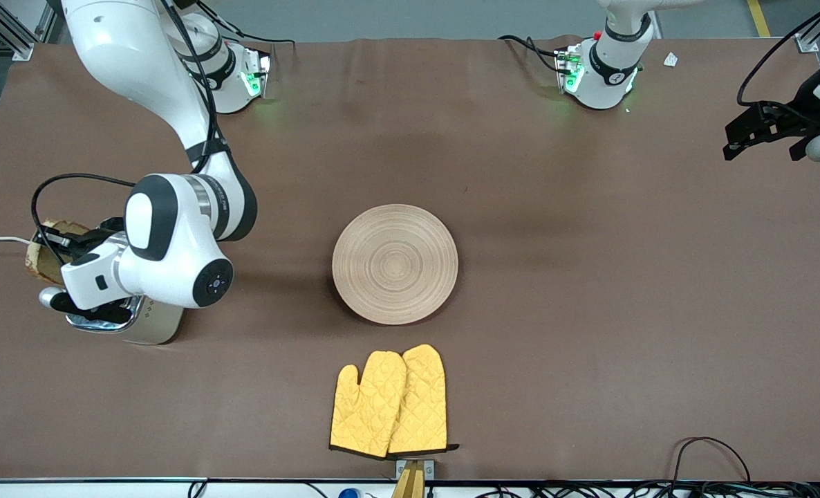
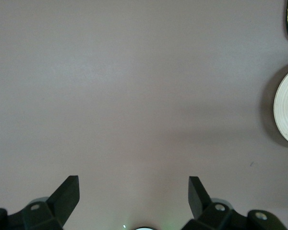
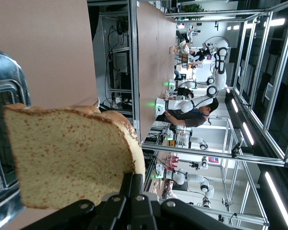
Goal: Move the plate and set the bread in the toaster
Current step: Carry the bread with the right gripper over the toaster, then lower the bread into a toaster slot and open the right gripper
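A robotics lab: a brown-covered table [image 1: 520, 173] carries two arm bases [image 1: 600, 76], while past the right gripper's fingers [image 3: 132, 201], aluminium-framed bays [image 3: 259, 86] hold more white robot arms [image 3: 216, 52] under strip lights.

Round pale wooden plate [image 1: 395, 263] with ring grooves lies flat mid-table. Brown speckled bread slice [image 3: 69, 155] stands on edge over the cream-beige, chrome-topped toaster [image 1: 148, 324] at the right arm's end.
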{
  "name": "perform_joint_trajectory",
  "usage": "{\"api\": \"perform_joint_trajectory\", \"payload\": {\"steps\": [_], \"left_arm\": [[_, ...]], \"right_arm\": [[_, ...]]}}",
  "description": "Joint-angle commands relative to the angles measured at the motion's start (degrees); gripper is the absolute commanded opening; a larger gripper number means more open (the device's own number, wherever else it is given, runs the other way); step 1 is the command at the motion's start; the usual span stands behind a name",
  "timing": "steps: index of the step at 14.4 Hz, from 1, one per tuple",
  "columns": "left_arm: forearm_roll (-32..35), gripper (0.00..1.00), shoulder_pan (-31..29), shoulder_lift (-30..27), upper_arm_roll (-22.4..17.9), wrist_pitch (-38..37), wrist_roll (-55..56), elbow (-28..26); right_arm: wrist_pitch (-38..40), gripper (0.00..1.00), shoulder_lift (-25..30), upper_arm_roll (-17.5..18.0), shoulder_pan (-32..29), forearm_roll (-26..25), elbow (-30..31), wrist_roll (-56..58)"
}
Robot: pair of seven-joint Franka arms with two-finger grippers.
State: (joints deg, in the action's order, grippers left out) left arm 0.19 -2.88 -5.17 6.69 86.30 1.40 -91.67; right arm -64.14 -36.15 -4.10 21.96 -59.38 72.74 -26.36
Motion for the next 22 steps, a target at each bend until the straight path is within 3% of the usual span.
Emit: {"api": "perform_joint_trajectory", "payload": {"steps": [1,22], "left_arm": [[0.34,1.0,0.25,0.52,-0.1,-1.22,-0.17,1.41],[3.33,1.0,0.69,1.3,0.52,-1.92,-0.43,2.55]], "right_arm": [[-0.02,0.0,-0.58,0.93,0.62,-0.48,0.73,-1.85],[-6.44,0.0,-1.2,1.02,-1.57,1.99,6.71,-4.23]]}}
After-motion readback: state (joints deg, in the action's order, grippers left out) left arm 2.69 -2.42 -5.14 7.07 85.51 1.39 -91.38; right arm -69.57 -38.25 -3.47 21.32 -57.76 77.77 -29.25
